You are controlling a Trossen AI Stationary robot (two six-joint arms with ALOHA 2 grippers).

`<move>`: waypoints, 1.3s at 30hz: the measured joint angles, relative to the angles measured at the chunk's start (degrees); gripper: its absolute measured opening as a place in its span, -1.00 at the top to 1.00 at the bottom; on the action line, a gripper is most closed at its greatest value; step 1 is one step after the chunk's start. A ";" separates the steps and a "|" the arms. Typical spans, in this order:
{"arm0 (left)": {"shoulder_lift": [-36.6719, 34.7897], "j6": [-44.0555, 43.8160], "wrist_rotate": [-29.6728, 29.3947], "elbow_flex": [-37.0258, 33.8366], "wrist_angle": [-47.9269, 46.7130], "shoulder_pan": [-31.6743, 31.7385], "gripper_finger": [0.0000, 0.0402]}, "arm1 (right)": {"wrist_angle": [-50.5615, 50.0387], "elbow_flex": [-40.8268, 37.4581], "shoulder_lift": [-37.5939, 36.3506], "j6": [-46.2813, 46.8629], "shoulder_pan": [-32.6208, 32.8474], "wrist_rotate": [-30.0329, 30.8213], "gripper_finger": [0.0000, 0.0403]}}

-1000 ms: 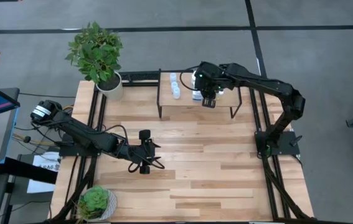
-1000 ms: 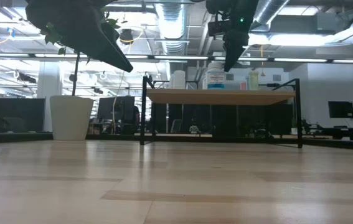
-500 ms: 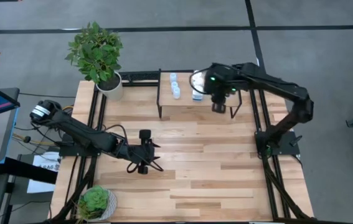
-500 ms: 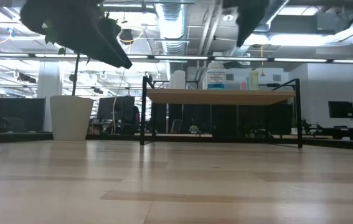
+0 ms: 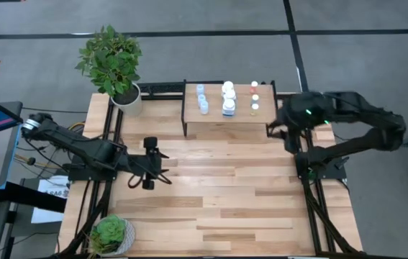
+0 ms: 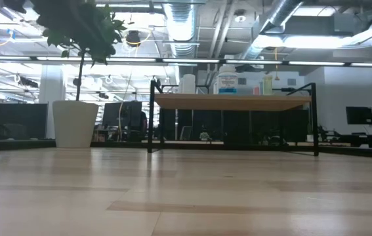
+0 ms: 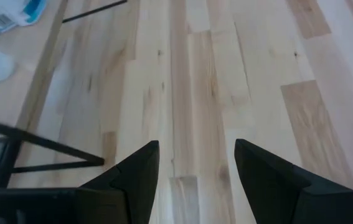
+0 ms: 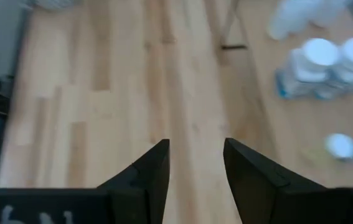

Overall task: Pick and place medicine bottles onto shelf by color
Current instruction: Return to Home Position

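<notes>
Apparently sorted. The medicine bottles (image 5: 229,95) stand on the shelf (image 5: 214,116) in three lines: pale bluish ones (image 5: 202,99), white ones (image 5: 229,106), small coloured ones (image 5: 255,97). No bottle shows on the counter (image 5: 225,198). Judged left: only parking the arms.

Left hand (image 7: 195,149) is spread and holds nothing, over bare counter short of the shelf's left end. Right hand (image 8: 195,146) is spread and holds nothing, off the shelf's right end.

A potted plant (image 5: 110,61) stands beside the shelf's left end, a succulent (image 5: 110,234) at the counter's near corner. Nothing seems to block either arm.
</notes>
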 joint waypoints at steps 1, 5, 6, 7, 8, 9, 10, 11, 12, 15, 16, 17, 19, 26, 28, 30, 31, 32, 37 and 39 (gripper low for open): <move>-1.13 -0.15 -0.05 -0.32 -0.20 0.01 0.01 | 1.97 -2.68 -2.32 1.18 1.56 -0.01 0.14; -6.33 0.01 0.06 -4.79 2.01 -0.02 0.01 | 11.37 -13.95 -11.08 5.22 7.82 0.18 0.14; -7.77 0.00 0.15 -6.83 4.04 -0.02 0.01 | 14.13 -16.51 -12.91 6.30 9.14 0.24 0.14; -9.53 0.15 0.16 -9.29 6.06 0.01 0.01 | 17.00 -19.05 -14.77 7.35 10.38 0.32 0.14; -11.26 0.50 0.20 -11.94 8.40 0.12 0.01 | 19.26 -21.44 -16.44 8.48 11.61 0.44 0.14; -12.81 0.91 0.26 -14.71 12.21 0.30 0.01 | 21.47 -23.61 -17.82 9.42 12.66 0.50 0.14; -14.37 1.54 0.39 -17.41 16.42 0.57 0.01 | 23.91 -25.45 -18.92 10.08 13.70 0.50 0.14; -16.25 2.71 0.35 -20.14 20.82 0.98 0.01 | 26.11 -27.10 -19.86 10.48 14.53 0.55 0.14; -17.75 4.31 0.35 -22.71 25.82 1.56 0.01 | 27.85 -28.56 -20.69 10.56 15.31 0.55 0.14; -21.40 9.90 0.34 -29.04 38.94 4.10 0.01 | 32.05 -31.81 -22.35 10.36 17.08 2.51 0.14; -22.27 11.21 0.36 -30.57 42.19 5.27 0.01 | 33.58 -32.64 -22.58 9.95 17.57 4.00 0.14; -22.98 11.85 0.33 -31.76 44.74 6.57 0.01 | 34.01 -33.18 -22.90 9.61 17.96 5.51 0.14; -24.53 12.55 0.42 -33.66 47.05 9.69 0.01 | 34.67 -34.05 -23.08 9.37 18.53 8.23 0.14; -28.78 11.85 5.30 -34.60 42.45 20.10 0.01 | 40.82 -36.59 -23.07 8.33 19.06 9.93 0.14; -31.13 11.39 5.58 -34.60 39.26 21.71 0.01 | 42.11 -37.25 -23.06 7.14 19.06 10.84 0.14; -34.04 10.82 6.32 -34.60 35.77 22.44 0.01 | 42.61 -37.48 -22.56 5.74 19.06 12.72 0.14; -35.60 10.07 6.31 -34.60 33.79 22.61 0.01 | 42.93 -37.75 -22.21 4.77 19.06 13.79 0.14; -37.30 9.24 6.26 -34.60 31.93 22.61 0.01 | 43.30 -38.33 -22.06 3.74 19.04 14.34 0.14; -44.82 7.04 7.47 -34.60 26.19 22.34 0.01 | 48.66 -44.21 -22.35 1.74 18.81 14.65 0.14; -47.29 6.96 7.46 -34.60 25.20 22.34 0.01 | 50.79 -46.79 -23.44 1.66 18.51 14.66 0.14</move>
